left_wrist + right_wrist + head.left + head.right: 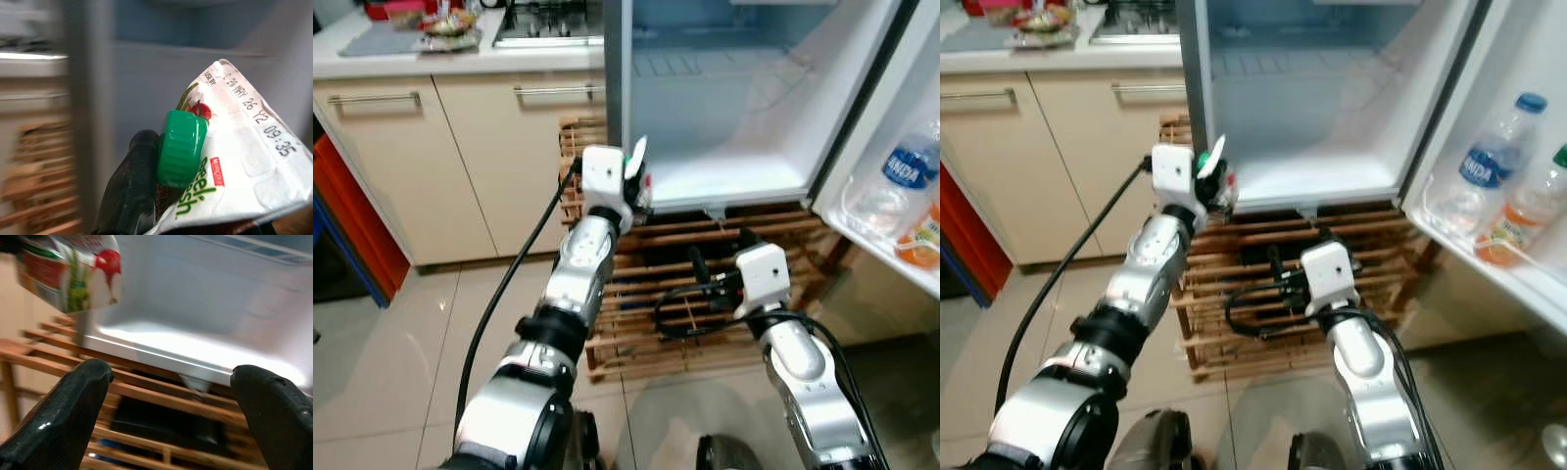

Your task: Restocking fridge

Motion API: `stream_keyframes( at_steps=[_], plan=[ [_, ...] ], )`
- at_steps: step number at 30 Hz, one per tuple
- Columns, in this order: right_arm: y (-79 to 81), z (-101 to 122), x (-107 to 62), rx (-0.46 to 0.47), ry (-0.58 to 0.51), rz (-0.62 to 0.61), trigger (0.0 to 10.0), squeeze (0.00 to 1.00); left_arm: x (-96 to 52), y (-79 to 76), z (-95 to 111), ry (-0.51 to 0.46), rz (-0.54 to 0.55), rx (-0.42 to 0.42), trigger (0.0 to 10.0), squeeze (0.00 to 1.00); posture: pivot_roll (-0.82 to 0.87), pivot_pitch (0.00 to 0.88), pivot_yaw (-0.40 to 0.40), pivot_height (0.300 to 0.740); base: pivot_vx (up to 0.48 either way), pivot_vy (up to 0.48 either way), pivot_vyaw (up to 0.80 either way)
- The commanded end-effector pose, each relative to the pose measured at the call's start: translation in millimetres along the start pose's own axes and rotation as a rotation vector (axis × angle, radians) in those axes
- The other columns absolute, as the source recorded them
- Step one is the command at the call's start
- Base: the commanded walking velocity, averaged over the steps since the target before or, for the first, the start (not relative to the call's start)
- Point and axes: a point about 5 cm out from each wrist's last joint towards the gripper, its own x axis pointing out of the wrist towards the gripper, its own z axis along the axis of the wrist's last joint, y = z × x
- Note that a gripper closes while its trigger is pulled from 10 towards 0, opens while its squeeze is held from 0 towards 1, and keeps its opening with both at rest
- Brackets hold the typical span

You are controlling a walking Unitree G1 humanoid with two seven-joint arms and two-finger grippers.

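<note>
Left arm extended toward 12 o'clock, wrist raised; left gripper (pixel 634 176) jaws closed on a held item. Right arm lower, toward 1 o'clock; right gripper (pixel 171 396) jaws spread wide, empty.

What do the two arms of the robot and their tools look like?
Both arms are silver with black joint rings. Each wrist carries a white box-shaped camera housing. A thick black cable runs along the left arm, and thinner black cables loop beside the right wrist. The right tool has two rounded, matte black fingers; the left tool also has black fingers.
</note>
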Motion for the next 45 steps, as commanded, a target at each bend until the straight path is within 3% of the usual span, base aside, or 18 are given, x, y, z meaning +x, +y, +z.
stream_keyframes(
  at_steps=[1,4,24,27,31,33,45],
  plan=[
    [-5.5,4.8,-0.1,-0.001,-0.013,-0.040,10.0,0.00,2.8,-6.2,4.3,-0.017,-0.044,0.020,10.0,0.00,-0.20,0.000,0.035,0.661,0.000,0.000,0.00],
    [-20.0,3.5,-2.6,0.003,-0.007,-0.172,10.0,0.00,5.9,-15.1,12.4,-0.076,-0.118,0.010,10.0,0.00,-0.20,0.000,0.035,0.661,0.234,0.000,0.00],
    [-13.8,3.2,2.8,-0.002,-0.011,-0.153,10.0,0.00,10.3,-20.8,16.2,-0.091,-0.155,0.012,10.0,0.00,-0.19,0.000,0.033,0.661,0.477,0.000,0.00],
    [-12.2,7.5,4.8,-0.005,-0.032,-0.142,10.0,0.00,11.4,-22.1,16.7,-0.091,-0.160,0.005,10.0,0.00,-0.19,0.000,0.034,0.661,0.480,0.000,0.00],
    [-5.7,38.5,8.0,0.044,-0.151,-0.091,10.0,0.00,12.8,-23.2,17.6,-0.088,-0.152,-0.020,10.0,0.00,-0.19,0.000,0.037,0.661,0.480,0.000,0.00],
    [-4.3,41.3,8.4,0.050,-0.156,-0.083,10.0,0.00,13.1,-23.2,17.9,-0.089,-0.144,-0.016,10.0,0.00,-0.19,0.000,0.037,0.661,0.480,0.000,0.00],
    [2.4,36.4,0.6,0.057,-0.099,-0.027,10.0,0.00,20.3,-34.6,3.8,0.040,-0.066,-0.096,10.0,0.00,-0.22,0.000,0.036,0.661,0.000,0.000,0.00]
  ],
)
